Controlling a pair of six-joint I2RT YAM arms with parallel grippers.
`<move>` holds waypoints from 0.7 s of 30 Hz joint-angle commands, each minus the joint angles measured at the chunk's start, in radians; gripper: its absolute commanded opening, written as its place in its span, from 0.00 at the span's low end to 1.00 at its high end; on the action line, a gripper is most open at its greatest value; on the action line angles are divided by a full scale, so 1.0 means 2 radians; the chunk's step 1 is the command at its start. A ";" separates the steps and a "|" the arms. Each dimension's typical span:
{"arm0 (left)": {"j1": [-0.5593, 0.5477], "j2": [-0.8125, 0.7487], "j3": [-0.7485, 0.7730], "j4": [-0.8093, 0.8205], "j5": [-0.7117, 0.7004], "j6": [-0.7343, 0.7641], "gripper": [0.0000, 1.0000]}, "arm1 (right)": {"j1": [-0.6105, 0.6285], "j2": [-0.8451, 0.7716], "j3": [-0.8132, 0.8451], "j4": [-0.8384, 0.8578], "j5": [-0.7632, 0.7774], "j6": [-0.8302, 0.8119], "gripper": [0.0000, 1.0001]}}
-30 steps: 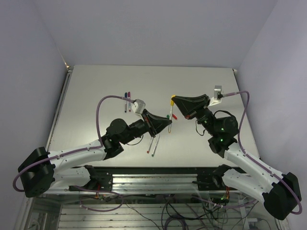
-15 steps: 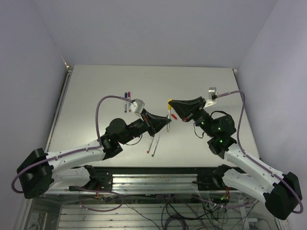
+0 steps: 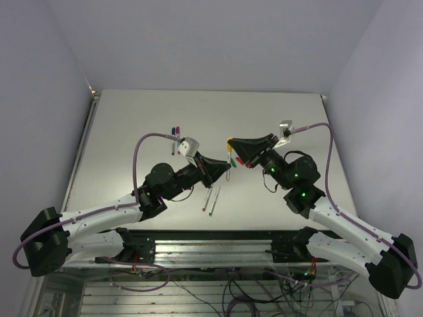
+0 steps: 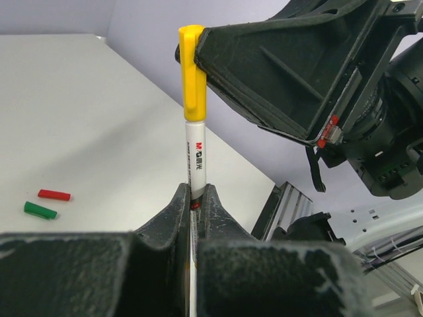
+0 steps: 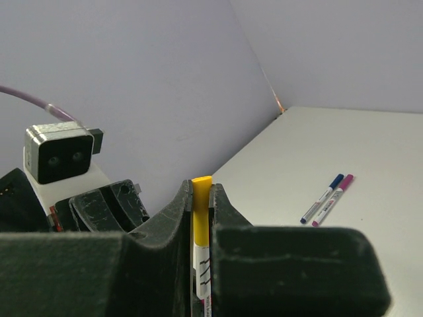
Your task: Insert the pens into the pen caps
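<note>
My left gripper (image 3: 229, 167) (image 4: 195, 193) is shut on a white pen (image 4: 195, 155) and holds it upright above the table. A yellow cap (image 4: 192, 72) (image 5: 201, 206) (image 3: 229, 140) sits over the pen's upper end. My right gripper (image 3: 231, 142) (image 5: 201, 188) is shut on that yellow cap, and the pen's white barrel (image 5: 202, 277) shows below it between the fingers. A red cap (image 4: 54, 195) and a green cap (image 4: 39, 210) lie loose on the table. Two uncapped pens (image 3: 210, 199) lie side by side near the left arm.
Two capped pens, one blue (image 5: 322, 198) and one magenta (image 5: 334, 199), lie together at the back of the table; they also show in the top view (image 3: 176, 140). The left wrist camera block (image 5: 63, 155) is close beside my right gripper. The two grippers nearly touch.
My right gripper has moved left with the yellow cap and down towards the left gripper's pen. The cap now sits on the pen's end. The left gripper shifted slightly.
</note>
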 commanded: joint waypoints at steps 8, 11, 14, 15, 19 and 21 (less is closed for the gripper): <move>0.022 -0.033 0.047 0.108 -0.062 0.017 0.07 | 0.051 0.018 -0.034 -0.085 0.012 -0.008 0.00; 0.023 -0.032 0.055 0.112 -0.058 0.018 0.07 | 0.065 0.027 -0.033 -0.092 0.024 -0.015 0.00; 0.025 -0.035 0.061 0.109 -0.062 0.026 0.07 | 0.077 0.032 -0.034 -0.096 0.031 -0.019 0.00; 0.026 -0.037 0.063 0.106 -0.063 0.028 0.07 | 0.079 0.034 -0.033 -0.097 0.032 -0.020 0.00; 0.033 -0.043 0.066 0.101 -0.069 0.036 0.07 | 0.087 0.041 -0.028 -0.106 0.037 -0.025 0.00; 0.038 -0.048 0.067 0.100 -0.070 0.037 0.07 | 0.092 0.043 -0.025 -0.112 0.042 -0.028 0.00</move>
